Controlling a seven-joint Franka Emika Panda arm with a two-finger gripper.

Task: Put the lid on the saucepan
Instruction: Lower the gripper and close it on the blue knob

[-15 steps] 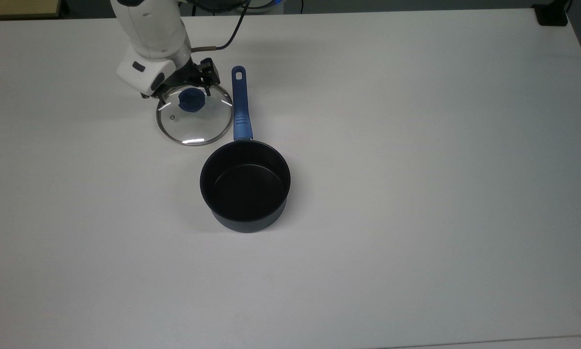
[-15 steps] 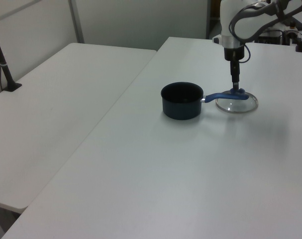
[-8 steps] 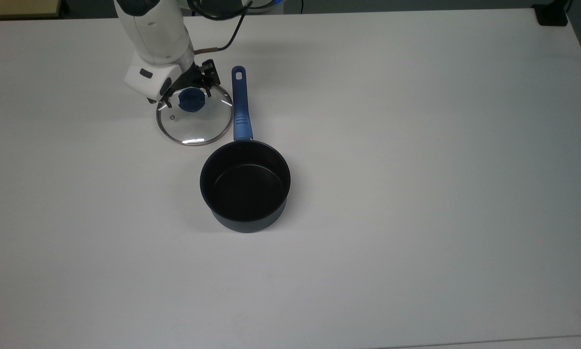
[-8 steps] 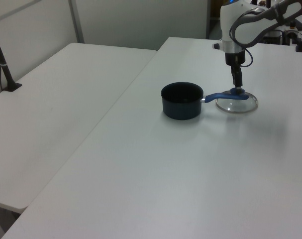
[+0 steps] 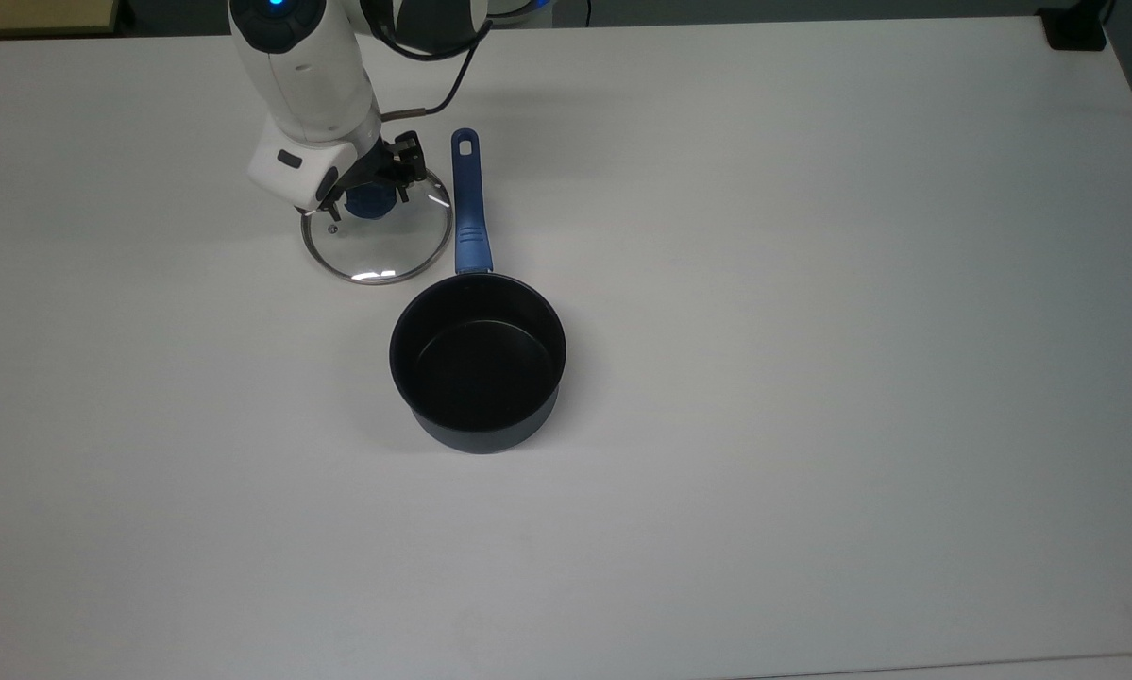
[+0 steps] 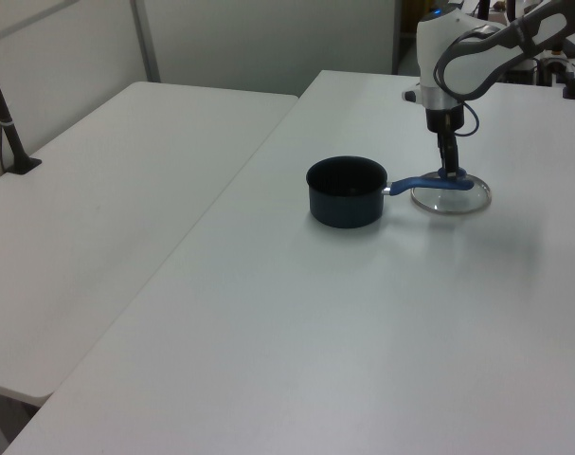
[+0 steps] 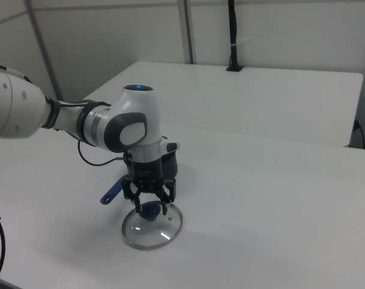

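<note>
The saucepan point(image 5: 478, 359) is sitting open on the white table point(image 5: 811, 378), and I'm taking it as my marker for everything else. Its long blue handle point(image 5: 468, 203) is pointing away from the pan toward the top view's top edge. The lid point(image 5: 378, 231) is lying flat on the table just beside that handle, on the top view's left of it, and close to the pan's rim without overlapping it. Nothing is covering the pan yet; its black inside is showing all the way down.

The gripper point(image 7: 149, 203) is hanging directly over the lid's blue knob point(image 7: 150, 210), on the handle side of the pan. In the right view its fingers point(image 7: 135, 203) are spread wide, standing on either side of the knob and not pressing on it, so it is holding nothing.

As I judge it, the job is sitting at its opening stage: the arm is lined up for the grab, but the pinch on the knob is not yet made. Left to do are closing on the knob, raising the lid off the table, carrying it the short way over to the pan's mouth, and setting it down so the steel rim is seating evenly on the pan.
</note>
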